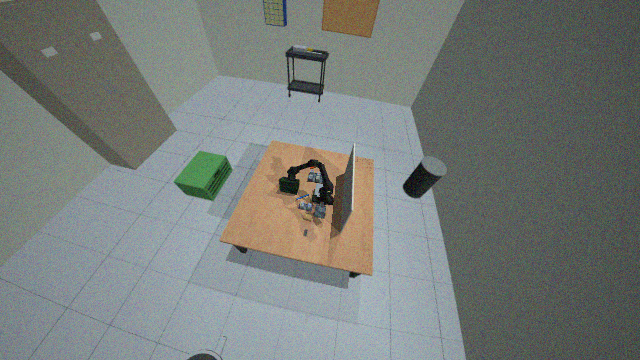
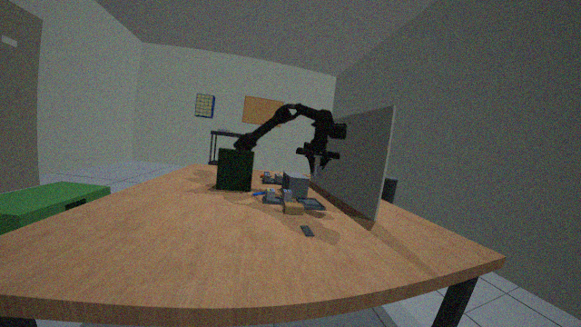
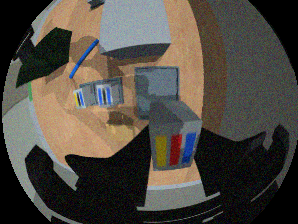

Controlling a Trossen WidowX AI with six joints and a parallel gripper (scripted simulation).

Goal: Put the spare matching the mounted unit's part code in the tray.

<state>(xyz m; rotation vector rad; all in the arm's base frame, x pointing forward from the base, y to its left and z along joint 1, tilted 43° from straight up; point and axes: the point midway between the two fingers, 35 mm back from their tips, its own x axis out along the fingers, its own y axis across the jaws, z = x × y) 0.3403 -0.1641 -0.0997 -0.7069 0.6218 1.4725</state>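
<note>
My gripper (image 1: 325, 197) (image 2: 318, 166) (image 3: 168, 127) is shut on a grey block (image 3: 175, 145) with yellow, red and blue stripes. It holds the block raised above the table; in the wrist view the block overlaps the near corner of the tray. The blue-grey square tray (image 1: 320, 212) (image 2: 311, 203) (image 3: 167, 81) lies flat with nothing seen in it; part of it is hidden. Spares with coloured stripes (image 1: 305, 206) (image 2: 270, 194) (image 3: 104, 95) sit beside the tray. A large grey box (image 2: 297, 183) (image 3: 134, 24) stands behind the tray. The mounted unit and its code cannot be made out.
An upright grey panel (image 2: 359, 159) (image 3: 250, 65) stands close to the gripper. A tan block (image 1: 307, 216) (image 2: 293, 208), a small dark item (image 1: 305, 233) (image 2: 307, 231) and a blue pen-like stick (image 1: 302, 197) (image 3: 84, 59) lie on the table. More units (image 1: 315, 176) sit farther back.
</note>
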